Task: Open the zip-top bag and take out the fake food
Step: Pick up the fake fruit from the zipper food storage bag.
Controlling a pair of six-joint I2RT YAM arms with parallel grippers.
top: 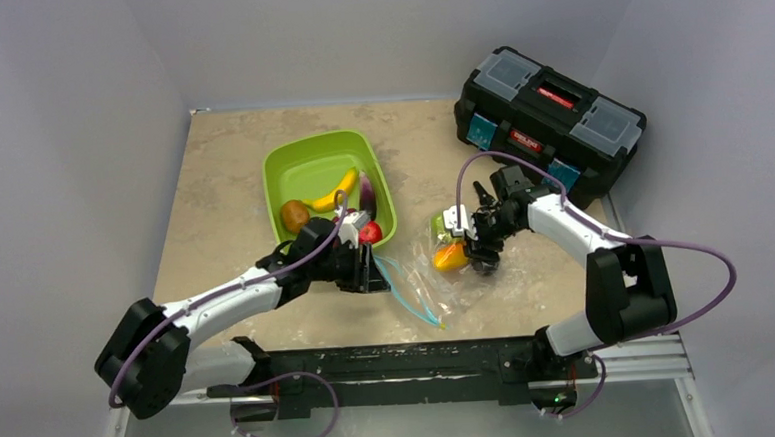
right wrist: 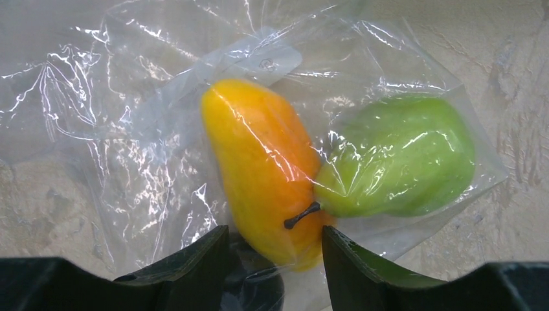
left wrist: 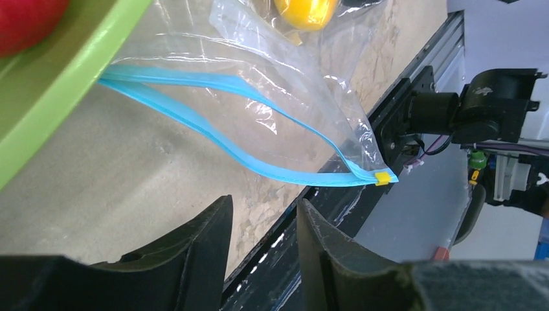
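1. Zip-top bag (top: pixel 467 289) lies flat at centre-right of the top view, between the two arms. Its mouth is to the left and its closed end is under the right arm.
2. Zipper strip (left wrist: pixel 272 172) is parted: two blue tracks spread apart in the left wrist view and meet only at the yellow slider (left wrist: pixel 383 177), lower right. The mouth looks open.
3. Orange piece (right wrist: pixel 265 168) and green pear (right wrist: pixel 401 159) are inside the bag, touching, near the closed end.
4. Right gripper (right wrist: pixel 275 236) is directly over them, fingers spread. The orange piece's long axis runs from upper left to bottom centre, and its lower end sits between the fingers. I cannot tell whether they touch it.
5. Left gripper (left wrist: pixel 262 204) has its jaws apart and holds nothing. It sits at the green tray (top: pixel 311 167) corner, just left of the mouth.
6. Banana (top: pixel 332 191), kiwi (top: pixel 294 215) and red apple (top: pixel 369 232) are in the tray.
7. Judgement: the right arm is nearer the fruit but on the sealed side. The way out is leftward, through the mouth.
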